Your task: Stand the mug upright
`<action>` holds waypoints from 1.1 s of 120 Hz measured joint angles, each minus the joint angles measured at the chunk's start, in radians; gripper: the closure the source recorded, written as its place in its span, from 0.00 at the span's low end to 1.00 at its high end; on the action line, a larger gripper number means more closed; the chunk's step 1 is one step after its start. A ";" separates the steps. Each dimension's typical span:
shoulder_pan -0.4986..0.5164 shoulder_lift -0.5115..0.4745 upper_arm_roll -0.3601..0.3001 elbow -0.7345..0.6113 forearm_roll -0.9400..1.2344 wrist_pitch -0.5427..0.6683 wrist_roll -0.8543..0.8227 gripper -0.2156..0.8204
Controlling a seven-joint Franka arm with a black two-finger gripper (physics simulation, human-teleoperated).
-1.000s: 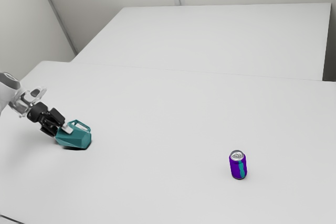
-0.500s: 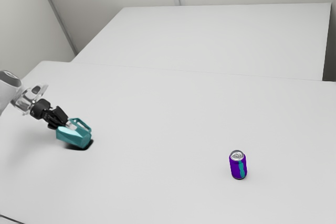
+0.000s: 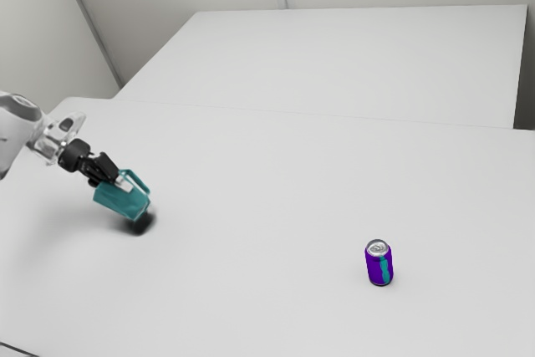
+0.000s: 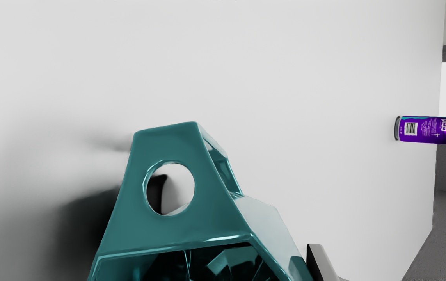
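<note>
At the exterior view's left, the black gripper [image 3: 120, 181] is holding the teal mug [image 3: 123, 201] tilted just above the white table [image 3: 251, 232], its fingers closing on the body and standing only as far apart as that allows. The righting step is seemingly under way, and the next move is probably calling for levelling the base before lowering and releasing; the purple can [image 3: 379, 265] is standing well apart, nearer and to the right.
</note>
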 joint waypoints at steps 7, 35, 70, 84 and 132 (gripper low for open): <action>-0.033 -0.014 0.005 0.001 0.005 0.004 -0.006 0.96; -0.187 -0.122 0.012 -0.070 0.121 0.136 -0.043 0.96; -0.351 -0.217 0.015 -0.174 0.376 0.384 -0.100 0.96; -0.377 -0.226 0.014 -0.189 0.458 0.457 -0.126 0.96; -0.464 -0.337 0.012 -0.384 0.623 0.729 -0.229 0.96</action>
